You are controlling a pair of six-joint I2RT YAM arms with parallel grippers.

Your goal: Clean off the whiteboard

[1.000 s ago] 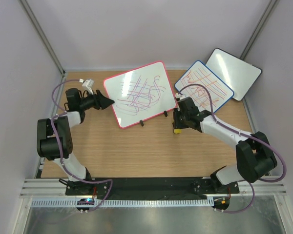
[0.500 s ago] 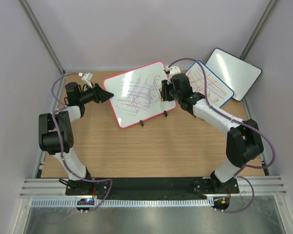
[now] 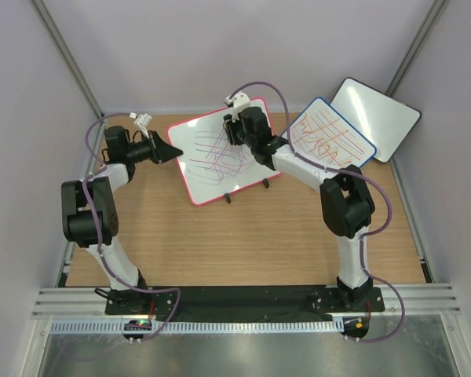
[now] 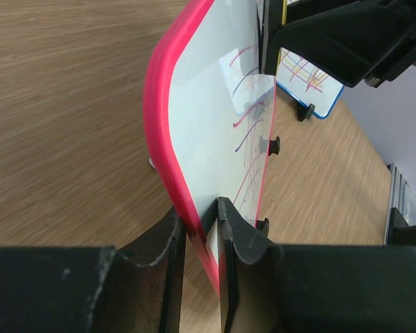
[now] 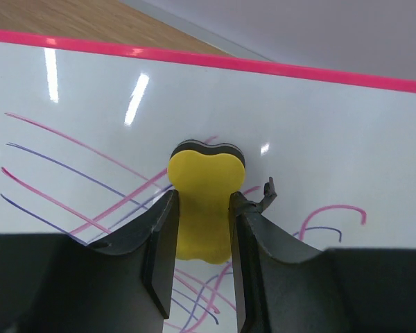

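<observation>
The whiteboard (image 3: 208, 169) has a red-pink frame and stands tilted on small black feet, its face covered in purple and pink scribbles. My left gripper (image 3: 175, 151) is shut on its left edge; in the left wrist view the gripper (image 4: 197, 211) has one finger on each side of the pink frame (image 4: 159, 104). My right gripper (image 3: 234, 130) is over the board's upper middle. The right gripper (image 5: 202, 196) is shut on a yellow eraser (image 5: 204, 173). The eraser's dark felt end meets the whiteboard (image 5: 319, 132) on the upper part of the scribbles.
A smaller blue-framed board (image 3: 330, 141) with red lines lies right of the whiteboard, partly overlapping a blank black-framed board (image 3: 381, 118). The wooden table (image 3: 243, 236) is walled on three sides. My right arm (image 3: 298, 165) stretches across the whiteboard's right corner.
The right arm swung from the table beside the blue board up onto the whiteboard, carrying the eraser. The left gripper moved onto the board's left edge and closed on it.
</observation>
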